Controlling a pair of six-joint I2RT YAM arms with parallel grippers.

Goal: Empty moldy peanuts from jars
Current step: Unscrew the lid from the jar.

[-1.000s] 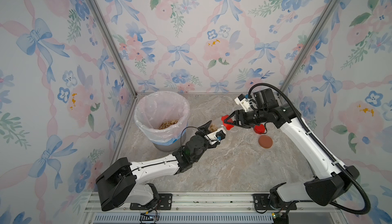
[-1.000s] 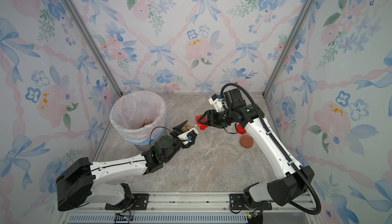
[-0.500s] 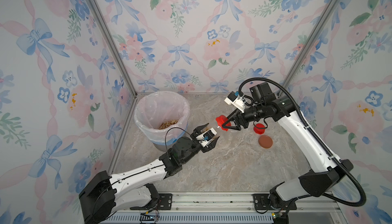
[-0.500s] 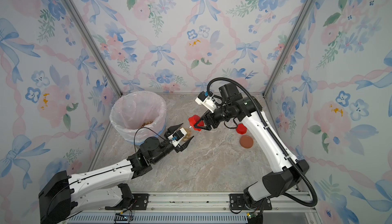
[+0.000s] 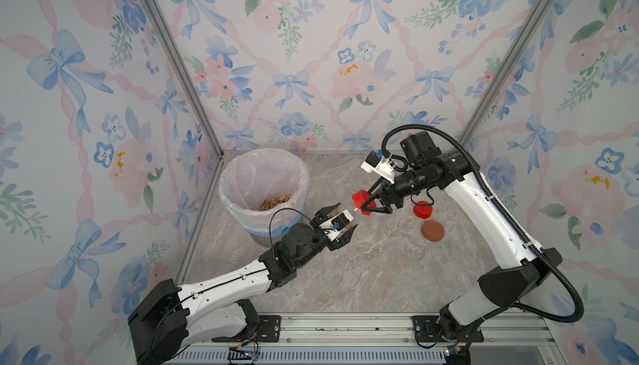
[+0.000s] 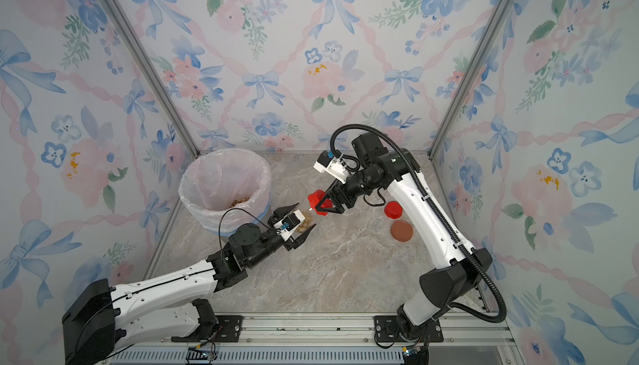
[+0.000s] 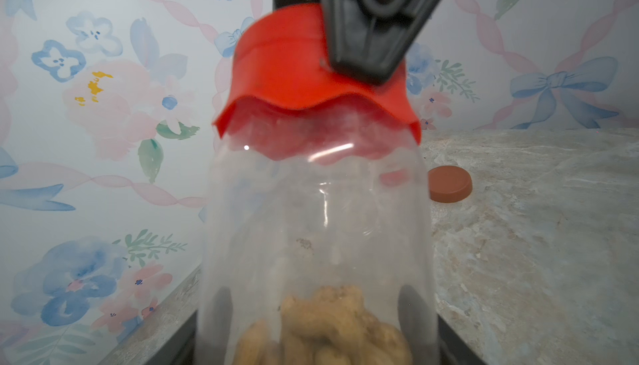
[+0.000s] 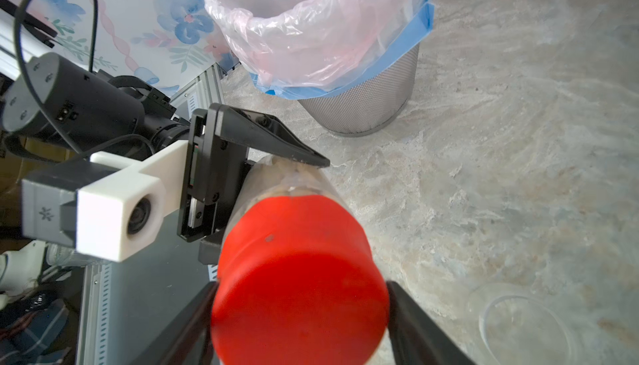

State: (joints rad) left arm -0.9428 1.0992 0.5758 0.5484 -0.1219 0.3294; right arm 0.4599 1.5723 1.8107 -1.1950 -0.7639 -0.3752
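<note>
the left gripper (image 5: 347, 215) clamped the jar (image 7: 318, 228), moldy peanuts (image 7: 328, 328) heaped inside, at the bin's (image 5: 238, 212) four o'clock. the right gripper (image 5: 363, 203) straddled its red lid (image 8: 297, 283) at the jar's two o'clock; jaws squeezing or loose, i couldn't tell.

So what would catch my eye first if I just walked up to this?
Probably the bright red lid in mid-air at the centre, flanked by the right gripper, at the mouth of a clear jar that the left gripper grips. Then the lined bin at the back left, with pale peanuts heaped at its bottom. A loose red lid and a brown lid lie on the table to the right.
</note>
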